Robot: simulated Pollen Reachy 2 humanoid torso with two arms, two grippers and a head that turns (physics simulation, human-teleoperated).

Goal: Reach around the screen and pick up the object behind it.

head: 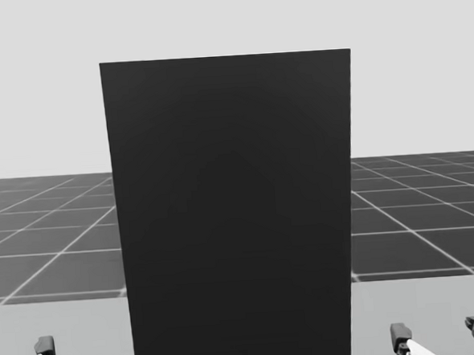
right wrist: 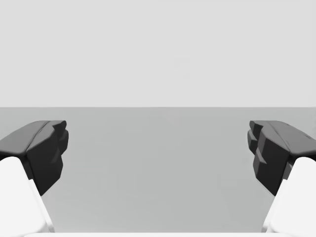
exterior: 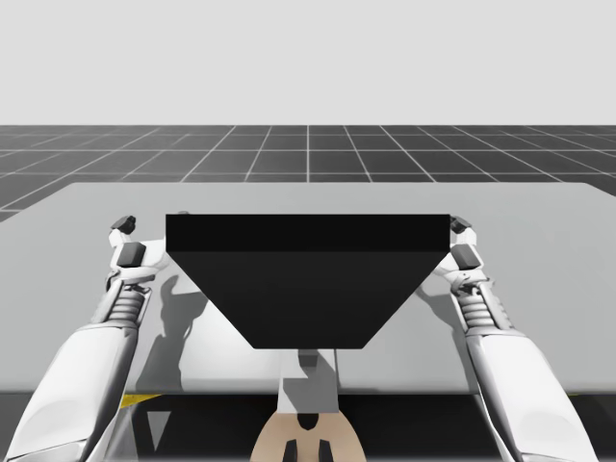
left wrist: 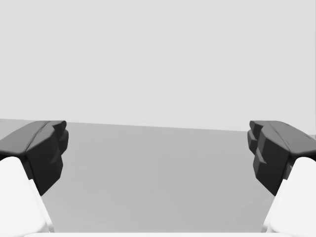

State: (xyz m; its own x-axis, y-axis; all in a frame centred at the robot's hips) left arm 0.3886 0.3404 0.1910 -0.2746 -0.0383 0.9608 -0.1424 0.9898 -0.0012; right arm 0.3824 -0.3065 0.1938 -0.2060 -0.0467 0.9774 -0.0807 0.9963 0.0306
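Jaws of left gripper (left wrist: 158,148) spread wide, holding nothing, bare table (left wrist: 158,182) ahead. Jaws of right gripper (right wrist: 158,148) equally spread, holding nothing, same grey surface ahead. High view: grippers flank black screen (exterior: 308,279), one near each upper corner, apart from it. Screen upright mid-table, open surface off both side edges. Task's object hidden behind screen, exact spot cannot tell

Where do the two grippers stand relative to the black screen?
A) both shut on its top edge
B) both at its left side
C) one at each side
C: the high view shows the left gripper by the left edge of the screen and the right gripper by its right edge, both open.
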